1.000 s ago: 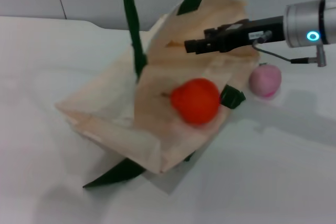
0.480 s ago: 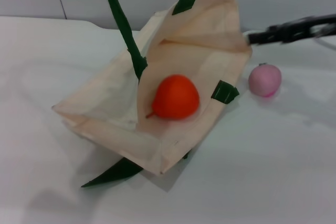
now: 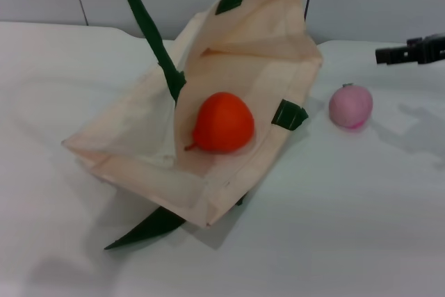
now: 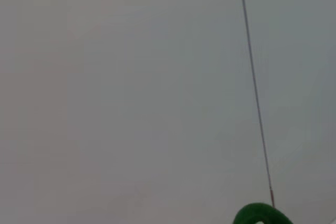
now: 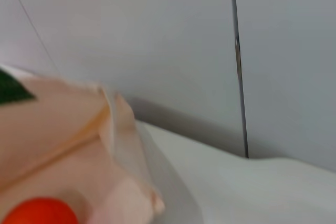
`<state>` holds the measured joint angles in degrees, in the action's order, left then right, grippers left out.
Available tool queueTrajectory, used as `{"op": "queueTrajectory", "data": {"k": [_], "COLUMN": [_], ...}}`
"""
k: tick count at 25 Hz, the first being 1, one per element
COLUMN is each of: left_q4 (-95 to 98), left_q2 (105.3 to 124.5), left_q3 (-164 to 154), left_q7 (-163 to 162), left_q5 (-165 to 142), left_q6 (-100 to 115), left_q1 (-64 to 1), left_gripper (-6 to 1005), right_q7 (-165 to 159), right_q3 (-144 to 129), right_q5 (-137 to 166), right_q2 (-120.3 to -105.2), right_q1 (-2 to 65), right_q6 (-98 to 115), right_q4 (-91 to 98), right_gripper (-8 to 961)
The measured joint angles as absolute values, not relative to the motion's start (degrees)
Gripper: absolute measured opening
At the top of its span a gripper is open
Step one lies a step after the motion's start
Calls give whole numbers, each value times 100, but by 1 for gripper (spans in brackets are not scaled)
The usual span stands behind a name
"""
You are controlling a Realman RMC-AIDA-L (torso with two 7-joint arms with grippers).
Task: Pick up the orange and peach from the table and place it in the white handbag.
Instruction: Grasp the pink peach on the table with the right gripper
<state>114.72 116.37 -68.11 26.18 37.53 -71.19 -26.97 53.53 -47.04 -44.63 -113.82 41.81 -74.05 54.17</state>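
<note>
Peach (image 3: 350,106) may roll away from my right tool (image 3: 381,55), jaw state unclear, since it sits loose on the counter (image 3: 361,213).

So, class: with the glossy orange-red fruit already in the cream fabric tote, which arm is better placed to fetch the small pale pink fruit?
Probably the right. The right gripper hangs just beyond the small pale pink fruit, on that side of the cream fabric tote; no left gripper shows, only taut green handles.
</note>
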Motion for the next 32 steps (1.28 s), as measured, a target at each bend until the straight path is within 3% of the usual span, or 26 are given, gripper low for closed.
{"op": "queueTrajectory", "data": {"k": [5, 21, 32], "left_q4": [11491, 11479, 11317], "left_q2": [11643, 11646, 11646], "left_q3": [-6752, -6715, -6754], "left_q7": [2570, 2469, 2484], "left_q5": [3718, 3514, 3480], "left_q6": [-7054, -7048, -6981], "left_q1": [-2588, -2543, -2546], "left_gripper": [120, 121, 121], "right_q7": [5333, 5255, 6565], "right_q3": [-4552, -4280, -3584], "right_q5": [-4120, -3480, -6548], "right_q2": [-11482, -11568, -11596], "right_q1": [4178, 4288, 3689], "right_q6": [-7414, -7337, -7161], "right_q4": [5595, 6065, 6514], "right_gripper": [825, 827, 823]}}
